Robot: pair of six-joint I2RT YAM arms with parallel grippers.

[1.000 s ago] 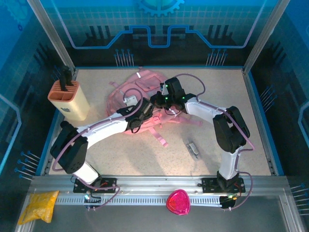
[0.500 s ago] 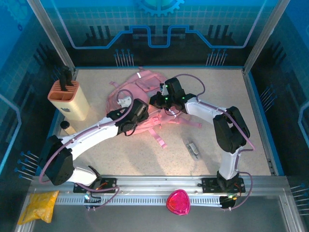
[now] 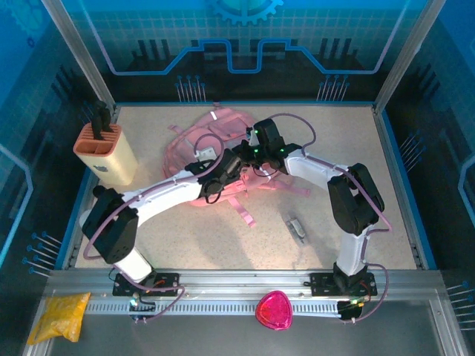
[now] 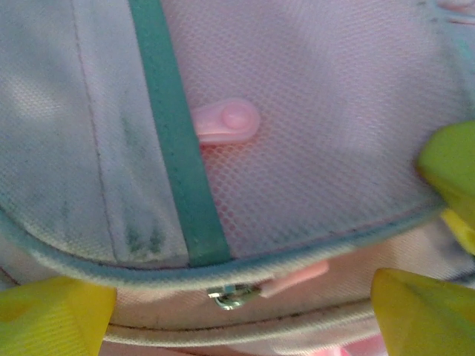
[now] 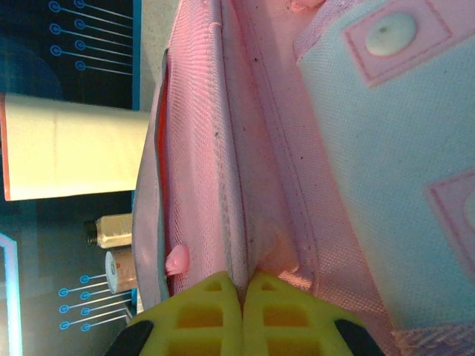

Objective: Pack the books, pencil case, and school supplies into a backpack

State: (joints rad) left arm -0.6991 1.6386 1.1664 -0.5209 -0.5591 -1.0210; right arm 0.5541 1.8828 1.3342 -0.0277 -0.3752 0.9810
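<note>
My right claw [image 5: 241, 285] is pinched tight on the backpack [image 3: 215, 126] edge seam. My left claw [image 4: 237, 311] is spread wide over its zip [image 4: 231, 295] (fabric close under). The grey supply piece [image 3: 297, 228] sits on bare table [image 3: 185, 237], right of the backpack, apart.

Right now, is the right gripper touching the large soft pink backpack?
Touching. The right wrist view shows the right gripper with its yellow fingers closed on a fold of the large soft pink backpack.
</note>
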